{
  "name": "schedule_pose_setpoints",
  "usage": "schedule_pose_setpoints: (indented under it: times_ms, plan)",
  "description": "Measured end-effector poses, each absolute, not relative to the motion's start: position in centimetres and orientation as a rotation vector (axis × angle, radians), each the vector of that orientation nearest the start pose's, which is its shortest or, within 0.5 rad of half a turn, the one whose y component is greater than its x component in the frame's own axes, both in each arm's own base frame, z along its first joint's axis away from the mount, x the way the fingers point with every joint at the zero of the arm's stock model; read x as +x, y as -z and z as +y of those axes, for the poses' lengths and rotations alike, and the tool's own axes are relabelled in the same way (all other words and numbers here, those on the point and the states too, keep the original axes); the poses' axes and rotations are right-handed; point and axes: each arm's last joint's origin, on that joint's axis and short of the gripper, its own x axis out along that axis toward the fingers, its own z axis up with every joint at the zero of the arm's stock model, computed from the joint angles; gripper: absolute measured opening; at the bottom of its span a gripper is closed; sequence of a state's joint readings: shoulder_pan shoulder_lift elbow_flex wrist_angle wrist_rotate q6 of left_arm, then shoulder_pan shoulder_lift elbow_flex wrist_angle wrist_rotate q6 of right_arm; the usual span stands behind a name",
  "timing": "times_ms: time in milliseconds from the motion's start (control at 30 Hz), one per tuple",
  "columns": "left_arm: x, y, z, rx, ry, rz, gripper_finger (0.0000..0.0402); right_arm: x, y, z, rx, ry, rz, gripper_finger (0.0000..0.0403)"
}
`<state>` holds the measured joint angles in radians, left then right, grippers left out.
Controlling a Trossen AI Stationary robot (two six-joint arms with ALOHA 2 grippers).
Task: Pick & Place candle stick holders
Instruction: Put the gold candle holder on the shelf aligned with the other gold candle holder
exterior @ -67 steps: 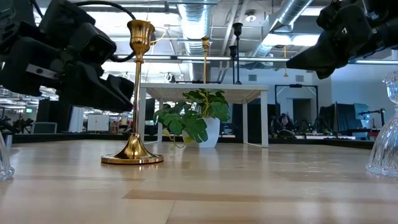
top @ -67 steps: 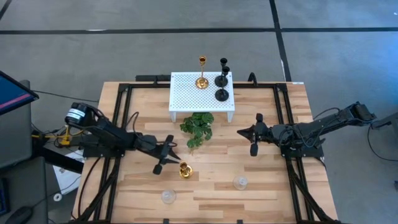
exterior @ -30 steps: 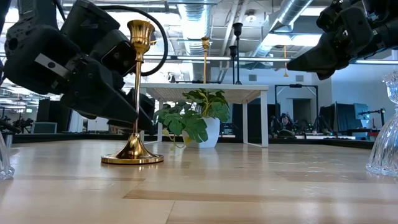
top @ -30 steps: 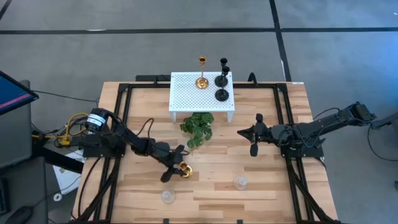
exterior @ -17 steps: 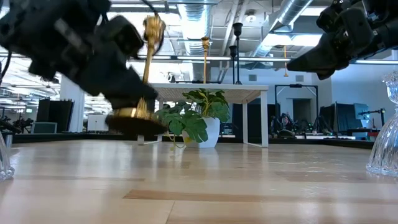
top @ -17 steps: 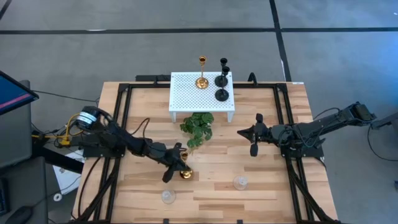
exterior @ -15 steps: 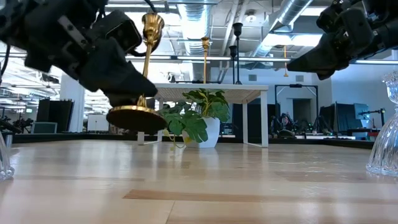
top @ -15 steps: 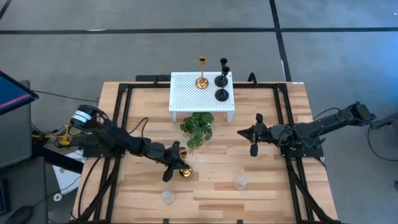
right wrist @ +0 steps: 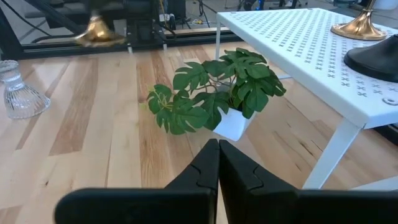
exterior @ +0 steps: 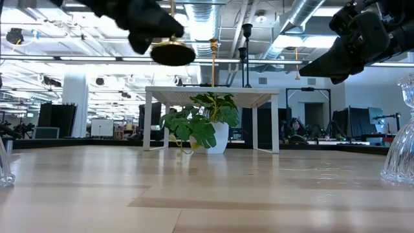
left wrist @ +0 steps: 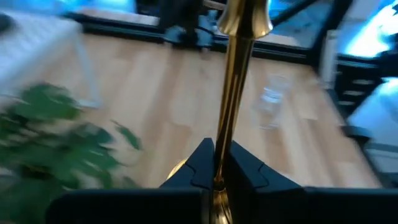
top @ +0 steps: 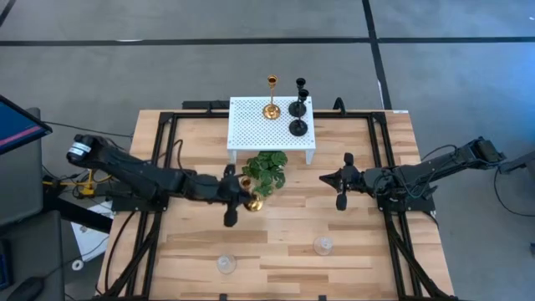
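Note:
A gold candle stick holder (top: 252, 201) hangs above the table beside the green plant (top: 266, 170), with my left gripper (top: 240, 196) shut on it. In the low view its round base (exterior: 172, 52) floats high over the wood. My right gripper (top: 338, 181) is shut on nothing, right of the plant. On the white perforated stand (top: 251, 132) a gold holder (top: 272, 98) and two black holders (top: 298, 106) (top: 298, 126) stand on their bases. Two clear glass holders (top: 226, 264) (top: 322, 245) stand near the table's front edge. My left gripper pinches the gold holder's thin stem (left wrist: 224, 148) between its two fingers (left wrist: 200, 165), low on the stem just above the base. The fingers come nearly level from the table's left, across the stem. The holder is lifted clear of the table, roughly upright, cup (left wrist: 244, 16) on top.
The plant's leaves (right wrist: 211, 93) lie between the lifted holder and the stand's front legs. Black frame rails (top: 164, 167) run along the table's left and right sides. Bare wood lies between the two glass holders and the plant.
My left gripper has taken hold of the gold holder's stem and risen with it, moving toward the table's far edge and the plant and tipping from a downward slant toward level. The holder, which stood on the table, tilted briefly and now hangs clear, high above the wood.

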<state>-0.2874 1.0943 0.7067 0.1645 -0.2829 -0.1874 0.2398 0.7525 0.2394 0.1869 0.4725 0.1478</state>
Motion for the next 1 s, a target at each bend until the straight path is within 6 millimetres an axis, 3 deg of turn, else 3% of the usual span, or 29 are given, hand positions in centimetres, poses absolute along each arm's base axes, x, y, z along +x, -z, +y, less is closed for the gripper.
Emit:
schedule_pose_setpoints:
  times_ms: [200, 433, 1000]
  plan:
    - [24.7, -31.6, -3.1, -0.049, -0.158, 0.136, 0.0016, 15.7, -18.6, 2.5, 0.032, 0.253, 0.289, 0.0]
    - [25.8, -34.1, 1.5, -0.044, -0.339, 0.077, 0.0016, 15.7, -18.6, 2.5, 0.031, 0.253, 0.289, 0.0]
    - [29.8, -34.7, 8.3, -0.058, -0.467, 0.106, 0.0017, 15.7, -18.6, 2.5, 0.008, 0.249, 0.292, 0.0]
